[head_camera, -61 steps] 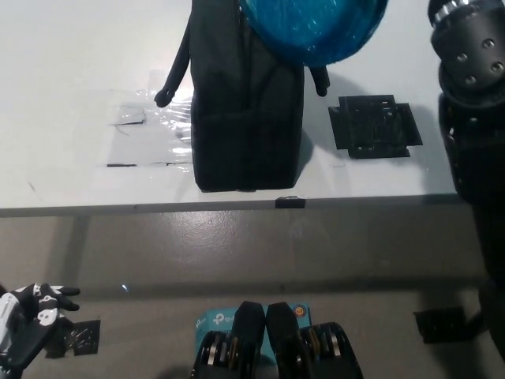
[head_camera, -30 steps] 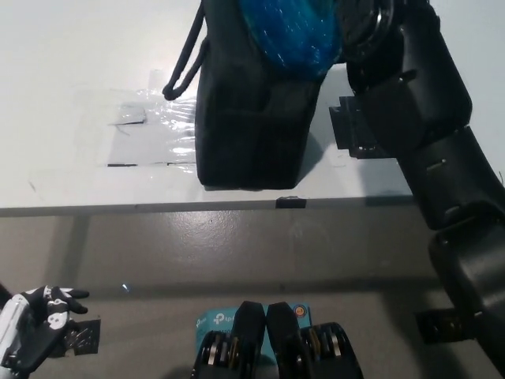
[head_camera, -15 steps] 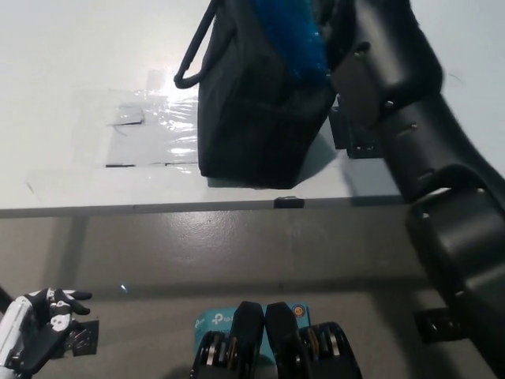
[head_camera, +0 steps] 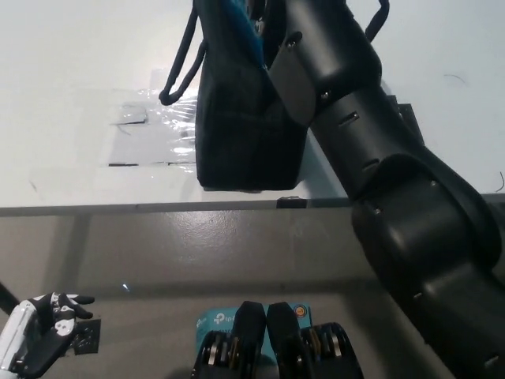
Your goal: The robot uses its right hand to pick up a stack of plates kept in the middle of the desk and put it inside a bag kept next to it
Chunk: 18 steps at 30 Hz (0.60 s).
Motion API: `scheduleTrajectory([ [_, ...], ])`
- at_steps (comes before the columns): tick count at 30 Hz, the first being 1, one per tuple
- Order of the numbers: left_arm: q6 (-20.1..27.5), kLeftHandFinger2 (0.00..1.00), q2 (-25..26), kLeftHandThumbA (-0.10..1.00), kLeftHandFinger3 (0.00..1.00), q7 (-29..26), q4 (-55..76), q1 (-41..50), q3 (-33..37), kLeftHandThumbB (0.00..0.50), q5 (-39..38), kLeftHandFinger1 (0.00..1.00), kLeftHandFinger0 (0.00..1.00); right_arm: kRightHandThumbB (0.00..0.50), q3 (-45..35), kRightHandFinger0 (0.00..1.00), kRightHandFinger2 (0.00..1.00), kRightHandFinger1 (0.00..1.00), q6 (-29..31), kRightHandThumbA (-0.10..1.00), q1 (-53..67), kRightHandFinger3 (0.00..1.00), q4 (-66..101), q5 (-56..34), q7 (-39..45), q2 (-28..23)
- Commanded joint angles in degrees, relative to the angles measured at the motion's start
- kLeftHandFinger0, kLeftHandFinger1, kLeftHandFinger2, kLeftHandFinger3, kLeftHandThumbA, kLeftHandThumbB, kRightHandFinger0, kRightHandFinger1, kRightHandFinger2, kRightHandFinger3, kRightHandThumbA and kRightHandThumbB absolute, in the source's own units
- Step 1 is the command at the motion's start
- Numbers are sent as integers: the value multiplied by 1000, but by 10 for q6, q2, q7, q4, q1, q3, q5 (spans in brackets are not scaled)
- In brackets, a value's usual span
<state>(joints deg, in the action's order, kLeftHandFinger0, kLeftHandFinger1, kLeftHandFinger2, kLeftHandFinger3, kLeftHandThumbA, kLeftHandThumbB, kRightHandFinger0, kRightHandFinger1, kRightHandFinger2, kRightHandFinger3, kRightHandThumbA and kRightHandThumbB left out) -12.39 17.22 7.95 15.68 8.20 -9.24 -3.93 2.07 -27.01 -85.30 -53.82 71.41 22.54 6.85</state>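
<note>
The black bag [head_camera: 241,118] stands upright on the white desk [head_camera: 71,71], one handle [head_camera: 180,67] looping out to its left. Only a thin sliver of the blue plates [head_camera: 252,30] shows at the bag's open top, the rest hidden inside it and behind my arm. My black right arm [head_camera: 371,166] stretches from the lower right up over the bag's right side to its mouth. The right hand itself is out of sight at the top edge. My white left hand [head_camera: 43,338] rests at the lower left below the desk, fingers apart, holding nothing.
A patch of clear tape [head_camera: 150,130] lies on the desk left of the bag. A black tape mark [head_camera: 406,117] peeks out behind my arm. The desk's front edge [head_camera: 118,208] carries a small black tab [head_camera: 288,202]. A teal box [head_camera: 215,320] sits on the floor.
My right arm has swung left over the bag and now covers its right side. The blue plates have sunk into the bag until only a sliver shows. The left hand has barely moved.
</note>
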Motion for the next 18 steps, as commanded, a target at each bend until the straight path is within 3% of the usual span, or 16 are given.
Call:
scheduleTrajectory([
  [1, 21, 594, 13, -100, 621, 7, 13, 1, 2, 464, 4, 531, 448, 77, 1, 0, 435, 101, 1, -94, -19, 1000, 14, 17, 6, -6],
  [3, 24, 587, 17, -100, 630, 12, 13, 3, 2, 460, 0, 524, 441, 88, 9, 0, 500, 154, 1, -65, -11, 1000, 22, 26, 18, -9],
  [4, 24, 573, 16, -100, 627, 13, 15, 3, 2, 457, -1, 513, 433, 68, 19, 0, 459, 149, 1, 9, -7, 1000, 23, 34, 27, -14],
  [6, 31, 572, 15, -100, 624, 13, 11, 5, 2, 459, 0, 509, 431, 35, 44, 76, 571, 275, 1, 165, 3, 1000, 30, 40, 40, -25],
  [8, 34, 571, 14, -100, 617, 11, 11, 5, 2, 472, 5, 509, 443, 48, 48, 77, 486, 258, 1, 281, 9, 944, 36, 42, 42, -29],
  [9, 30, 580, 15, -100, 620, 12, 13, 6, 2, 468, 4, 514, 445, 74, 22, 229, 558, 338, 1, 221, 17, 1000, 45, 41, 31, -24],
  [11, 27, 582, 15, -100, 622, 13, 14, 6, 3, 465, 3, 515, 446, 79, 0, 238, 546, 325, 1, 203, 21, 1000, 49, 48, 27, -18],
  [12, 26, 591, 16, -100, 630, 13, 14, 5, 5, 467, 8, 520, 454, 97, -28, 739, 1000, 1000, 1, 354, 26, 1000, 53, 49, 42, -11],
  [13, 29, 590, 17, -100, 634, 13, 12, 4, 5, 475, 9, 518, 448, 161, -40, 1000, 1000, 1000, 1, 412, 32, 1000, 57, 47, 34, -7],
  [15, 35, 582, 16, -100, 626, 15, 10, 4, 5, 480, 5, 511, 429, 176, -40, 1000, 1000, 1000, 1, 562, 37, 1000, 56, 51, 42, -7],
  [16, 37, 581, 15, -100, 624, 18, 9, 4, 3, 478, -2, 515, 436, 167, -47, 1000, 1000, 1000, 1, 571, 39, 1000, 56, 54, 50, -5],
  [17, 41, 596, 16, -100, 636, 19, 6, 4, 4, 476, 0, 528, 454, 112, -73, 1000, 1000, 1000, 1, 510, 39, 1000, 52, 45, 55, 0],
  [18, 41, 598, 16, -100, 637, 20, 5, 4, 4, 476, 1, 529, 456, 110, -78, 1000, 1000, 1000, 1, 504, 39, 1000, 51, 47, 56, 1],
])
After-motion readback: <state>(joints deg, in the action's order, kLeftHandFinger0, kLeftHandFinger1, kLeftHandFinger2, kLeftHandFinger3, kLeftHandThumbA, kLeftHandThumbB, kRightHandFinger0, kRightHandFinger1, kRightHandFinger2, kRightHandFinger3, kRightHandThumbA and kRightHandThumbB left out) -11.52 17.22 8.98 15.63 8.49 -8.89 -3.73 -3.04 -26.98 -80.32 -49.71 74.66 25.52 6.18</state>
